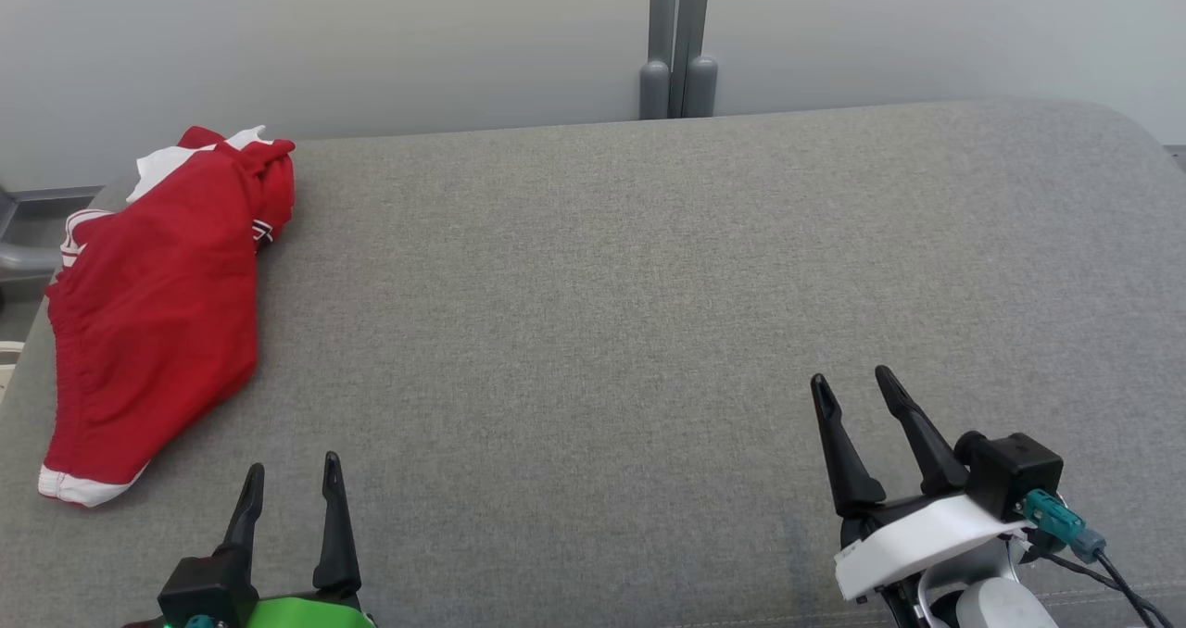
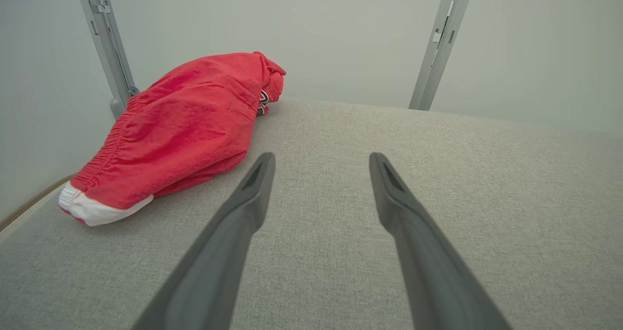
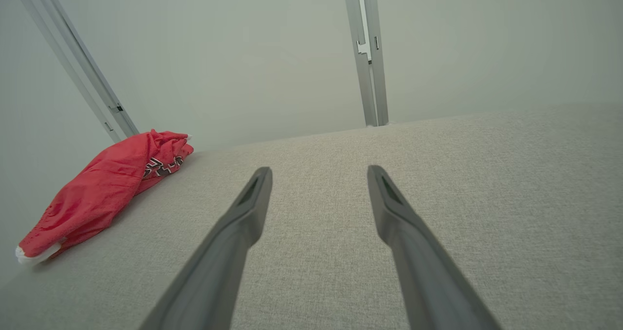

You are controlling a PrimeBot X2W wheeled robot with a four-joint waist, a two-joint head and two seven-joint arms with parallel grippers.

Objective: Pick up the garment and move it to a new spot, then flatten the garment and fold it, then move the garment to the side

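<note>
Head view, and a red garment (image 1: pixel 157 322) lies in a crumpled heap at the far left of the grey padded surface (image 1: pixel 593 313), right up against its left edge. You can see white trim (image 1: pixel 79 487) at the near end of the heap, and more white peeks out at the far end, by the back edge. The left gripper (image 1: pixel 293 463) sits at the lower left, fingers pointing away from the robot, spread apart and holding nothing. It is near the garment's closest end but clear of it, with a strip of grey fabric between them. Over on the other side, the right gripper (image 1: pixel 851 375) shows at the lower right, well apart from the garment, its two dark fingers likewise parted and released. Behind the surface runs a pale wall (image 1: pixel 371 35), with a grey post (image 1: pixel 676 44) standing at the middle of the back edge.

Left wrist view now: the fingers stand wide open over the grey weave. The garment lies ahead and to the left of them, bunched, with a gathered elastic waistband (image 2: pixel 109 150) along one side and the white trim at the near tip.

Right wrist view: this gripper's fingers are open too, bare grey fabric between them. The garment is far off at the left edge, with dark-and-white lettering (image 3: pixel 163 166) on a fold at its far end.
</note>
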